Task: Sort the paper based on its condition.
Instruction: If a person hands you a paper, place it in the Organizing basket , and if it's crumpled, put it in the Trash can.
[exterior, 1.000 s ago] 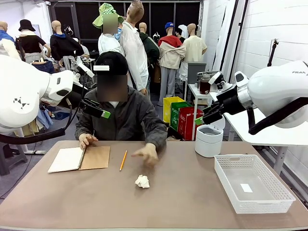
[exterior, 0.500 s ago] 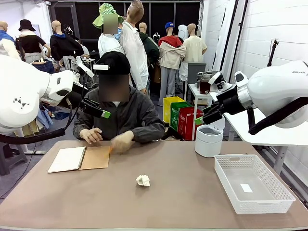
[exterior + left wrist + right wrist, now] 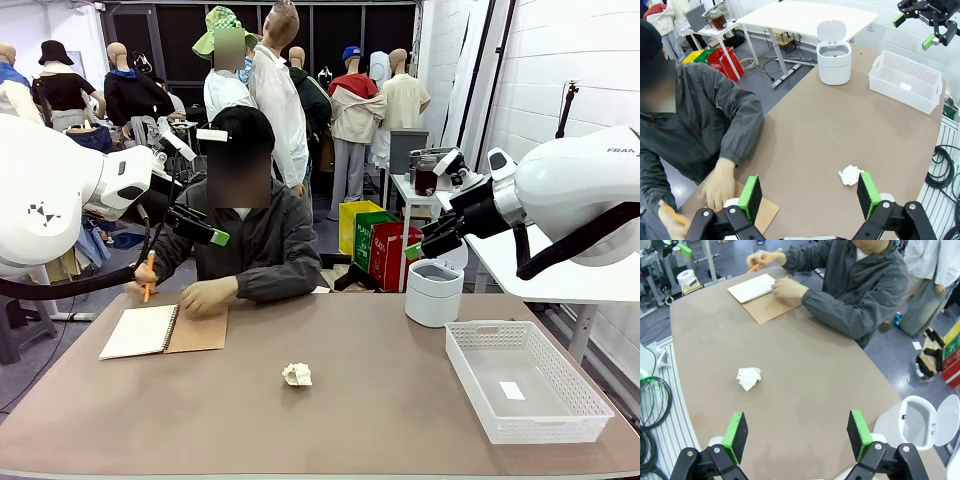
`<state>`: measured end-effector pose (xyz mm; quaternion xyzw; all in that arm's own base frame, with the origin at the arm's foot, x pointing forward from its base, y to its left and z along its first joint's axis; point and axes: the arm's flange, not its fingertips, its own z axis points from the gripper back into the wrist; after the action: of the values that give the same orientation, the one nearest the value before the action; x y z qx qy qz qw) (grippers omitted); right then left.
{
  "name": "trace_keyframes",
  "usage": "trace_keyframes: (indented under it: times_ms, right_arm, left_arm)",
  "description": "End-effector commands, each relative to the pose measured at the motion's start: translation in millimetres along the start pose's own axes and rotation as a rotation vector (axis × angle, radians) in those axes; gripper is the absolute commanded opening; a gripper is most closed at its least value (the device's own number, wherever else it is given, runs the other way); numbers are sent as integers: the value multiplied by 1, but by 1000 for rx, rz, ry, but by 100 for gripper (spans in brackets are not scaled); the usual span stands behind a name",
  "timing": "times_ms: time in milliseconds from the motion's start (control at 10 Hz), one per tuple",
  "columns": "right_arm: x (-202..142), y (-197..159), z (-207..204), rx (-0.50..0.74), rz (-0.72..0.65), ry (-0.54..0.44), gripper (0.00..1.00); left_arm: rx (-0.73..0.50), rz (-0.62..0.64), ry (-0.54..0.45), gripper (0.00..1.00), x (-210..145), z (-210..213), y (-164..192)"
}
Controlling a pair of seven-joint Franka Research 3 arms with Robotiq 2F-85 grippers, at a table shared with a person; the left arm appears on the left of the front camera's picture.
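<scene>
With left claw (image 3: 809, 194) and right claw (image 3: 797, 434) open, lower one squarely over the crumpled paper (image 3: 295, 375), pinching its bulk.

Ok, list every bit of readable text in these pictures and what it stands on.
"FRAN", cut off by the picture edge: on the white right robot arm.
"GLASS": on the red bin on the floor.
Print on the green bin: "PLASTIC".

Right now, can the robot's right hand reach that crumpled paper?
Probably yes: the right hand is open, the crumpled paper lies alone in the open, and the person's hands are away at the notebook.
</scene>
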<state>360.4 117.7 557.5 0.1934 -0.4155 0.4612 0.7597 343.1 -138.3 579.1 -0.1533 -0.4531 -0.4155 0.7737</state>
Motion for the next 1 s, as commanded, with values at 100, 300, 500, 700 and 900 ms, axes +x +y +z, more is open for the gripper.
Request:
trace_keyframes:
  times_ms: [100,300,500,700,900]
  right_arm:
    - [-1,-1,-2,14,-6,-7,100]
    - [5,2,-5,12,13,13,100]
    - [16,7,-19,45,45,40,100]
    - [29,14,-37,70,86,76,100]
    - [36,24,-55,97,119,107,100]
  left_arm:
    - [-5,-10,1,100,-1,0,1]
    - [-5,-10,1,100,-1,0,1]
    - [-5,-10,1,100,-1,0,1]
    - [-5,-10,1,100,-1,0,1]
    - [-5,-10,1,100,-1,0,1]
